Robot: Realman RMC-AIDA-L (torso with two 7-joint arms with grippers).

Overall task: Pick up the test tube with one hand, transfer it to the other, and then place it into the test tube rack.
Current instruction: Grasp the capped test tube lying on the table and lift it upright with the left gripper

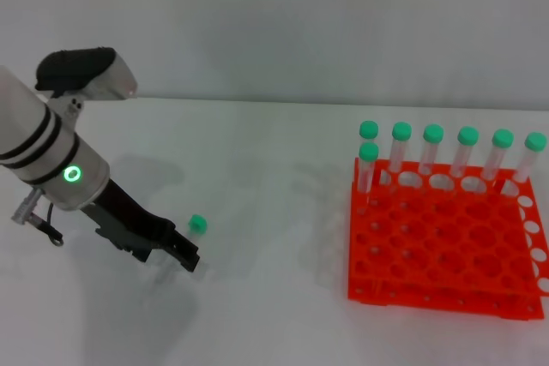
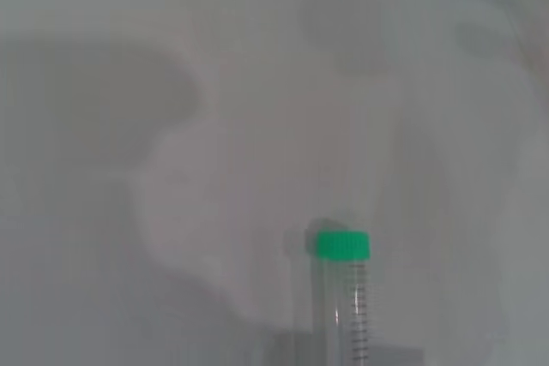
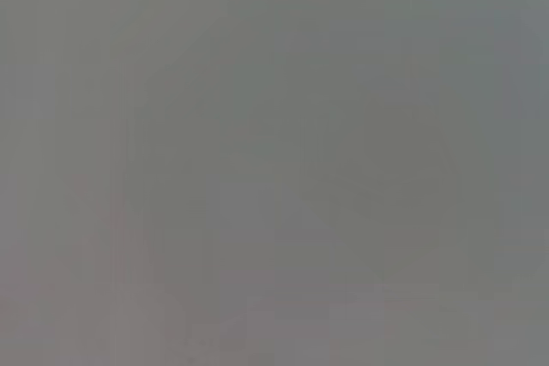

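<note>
My left gripper point(image 1: 183, 256) is low over the white table at the left and is open near the test tube. From the head view only the tube's green cap point(image 1: 197, 224) shows, just beyond the fingers. In the left wrist view the clear test tube point(image 2: 346, 297) with its green cap runs out of the bottom edge over the bare table. The orange test tube rack point(image 1: 371, 285) stands at the right, well apart from the gripper. My right gripper is out of view, and the right wrist view shows only plain grey.
Several green-capped tubes point(image 1: 433, 136) stand upright in the rack's back row and one at its left side. The rest of the rack's holes are open. The white table point(image 1: 274, 212) lies between gripper and rack, with a grey wall behind.
</note>
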